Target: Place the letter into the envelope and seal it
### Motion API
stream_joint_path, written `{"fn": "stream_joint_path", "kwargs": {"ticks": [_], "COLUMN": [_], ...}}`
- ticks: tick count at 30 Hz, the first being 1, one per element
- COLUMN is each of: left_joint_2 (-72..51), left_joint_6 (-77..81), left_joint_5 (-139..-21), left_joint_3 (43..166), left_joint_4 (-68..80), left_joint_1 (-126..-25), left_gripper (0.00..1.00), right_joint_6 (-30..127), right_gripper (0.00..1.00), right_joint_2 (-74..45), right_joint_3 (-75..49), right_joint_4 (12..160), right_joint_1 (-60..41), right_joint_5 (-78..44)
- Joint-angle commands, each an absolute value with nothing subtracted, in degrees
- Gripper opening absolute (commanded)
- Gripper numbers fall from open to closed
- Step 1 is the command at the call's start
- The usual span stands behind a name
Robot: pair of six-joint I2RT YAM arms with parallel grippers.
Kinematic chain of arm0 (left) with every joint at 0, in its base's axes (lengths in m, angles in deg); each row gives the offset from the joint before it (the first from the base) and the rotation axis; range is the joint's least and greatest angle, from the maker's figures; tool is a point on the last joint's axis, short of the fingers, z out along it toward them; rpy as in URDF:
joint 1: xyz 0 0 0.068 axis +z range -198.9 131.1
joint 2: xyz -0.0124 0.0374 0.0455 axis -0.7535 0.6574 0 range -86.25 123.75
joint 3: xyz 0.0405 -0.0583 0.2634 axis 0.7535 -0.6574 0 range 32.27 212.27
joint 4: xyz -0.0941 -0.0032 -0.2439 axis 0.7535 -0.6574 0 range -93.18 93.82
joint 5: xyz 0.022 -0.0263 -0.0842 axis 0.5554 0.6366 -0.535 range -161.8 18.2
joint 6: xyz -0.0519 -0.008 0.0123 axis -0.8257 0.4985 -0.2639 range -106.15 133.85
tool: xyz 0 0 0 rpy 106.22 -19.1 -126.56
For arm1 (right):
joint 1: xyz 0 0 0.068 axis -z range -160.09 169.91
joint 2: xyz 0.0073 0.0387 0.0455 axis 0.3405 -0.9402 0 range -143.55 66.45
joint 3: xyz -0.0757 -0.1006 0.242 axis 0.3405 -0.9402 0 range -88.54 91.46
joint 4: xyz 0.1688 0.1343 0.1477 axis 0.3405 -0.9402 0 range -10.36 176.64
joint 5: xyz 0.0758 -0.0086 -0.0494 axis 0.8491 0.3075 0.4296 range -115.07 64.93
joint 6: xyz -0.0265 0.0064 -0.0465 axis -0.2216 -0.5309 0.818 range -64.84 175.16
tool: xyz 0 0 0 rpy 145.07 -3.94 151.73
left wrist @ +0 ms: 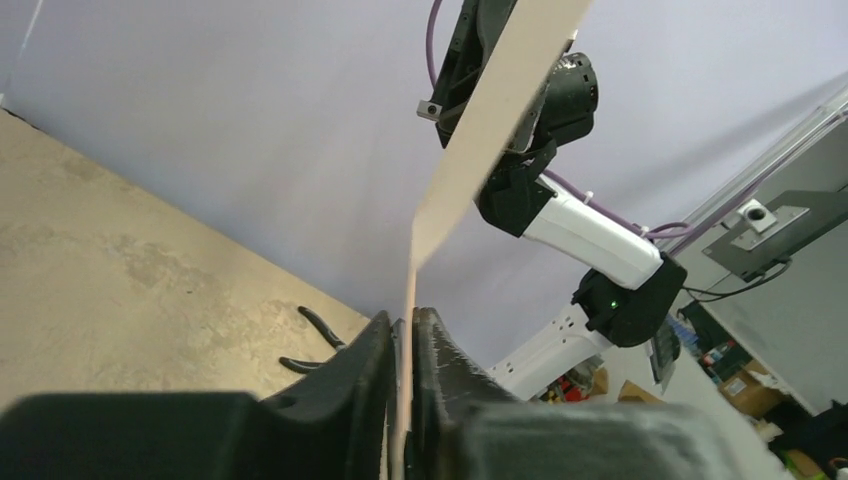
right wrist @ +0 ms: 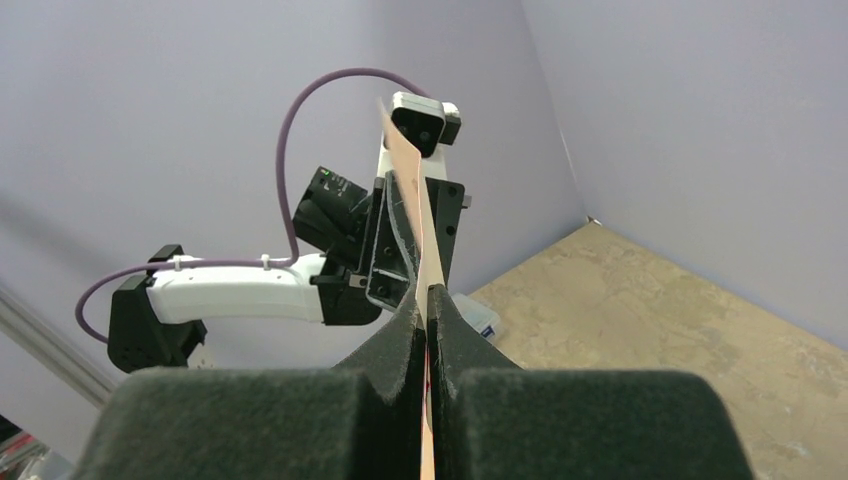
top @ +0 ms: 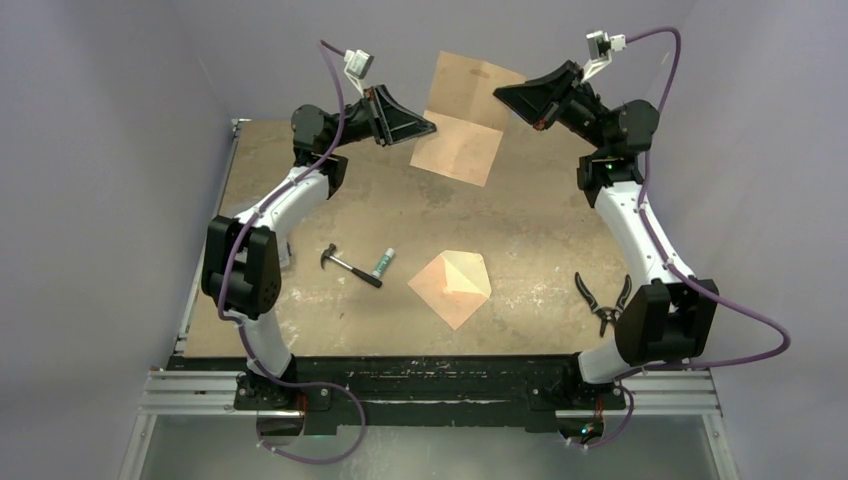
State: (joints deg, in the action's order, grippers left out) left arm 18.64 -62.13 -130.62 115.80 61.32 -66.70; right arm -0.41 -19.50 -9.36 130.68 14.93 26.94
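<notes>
1. Held up in the air beyond the envelope (top: 450, 285), toward the back wall: the letter (top: 462, 120), creased across its middle, with the lower half hanging toward the table (top: 560, 220).
2. Pinched at the left edge by the left gripper (top: 432, 127), jaws drawn narrow, with the sheet rising from between them.
3. Clamped at the opposite upper edge by the right gripper (top: 500, 97), jaws pressed tight on the paper.
4. Lying flat on the table, well apart from the letter: the envelope, flap open, pale inner face up.
5. Just left of the envelope: a small tube (top: 383, 263), then a hammer (top: 350, 265).
6. Right of the envelope: pliers (top: 603, 298).
</notes>
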Motion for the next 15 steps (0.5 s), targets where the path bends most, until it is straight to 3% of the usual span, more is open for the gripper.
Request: {"fn": "stream_joint_path", "kwargs": {"ticks": [1,7,9,11,13,15], "left_joint_2": [18.12,17.14,16.48,16.2,16.38,16.77], "left_joint_6": [-63.26,-59.44,-55.89,-52.8,-51.21,-51.07], "left_joint_5": [-130.23,-128.55,-126.99,-125.16,-123.67,-122.52], "left_joint_3": [116.27,116.57,117.15,118.22,119.43,120.43], "left_joint_4": [64.94,57.78,52.22,46.71,43.45,42.78], "left_joint_1": [-67.24,-67.27,-67.27,-67.18,-67.18,-67.09], "left_gripper": [0.03,0.0,0.0,0.0,0.0,0.0], "right_joint_6": [1.55,3.19,5.12,7.25,8.64,9.35], "right_gripper": [0.0,0.03,0.35,0.57,0.65,0.68], "right_joint_2": [-17.04,-16.74,-16.17,-15.32,-14.25,-12.69], "right_joint_3": [-7.77,-7.6,-7.83,-8.59,-9.7,-11.09], "right_joint_4": [131.32,131.41,131.64,131.67,131.78,132.66], "right_joint_1": [14.81,14.89,14.84,14.89,14.86,14.8], "right_joint_5": [26.8,29.6,31.45,34.29,37.42,40.5]}}
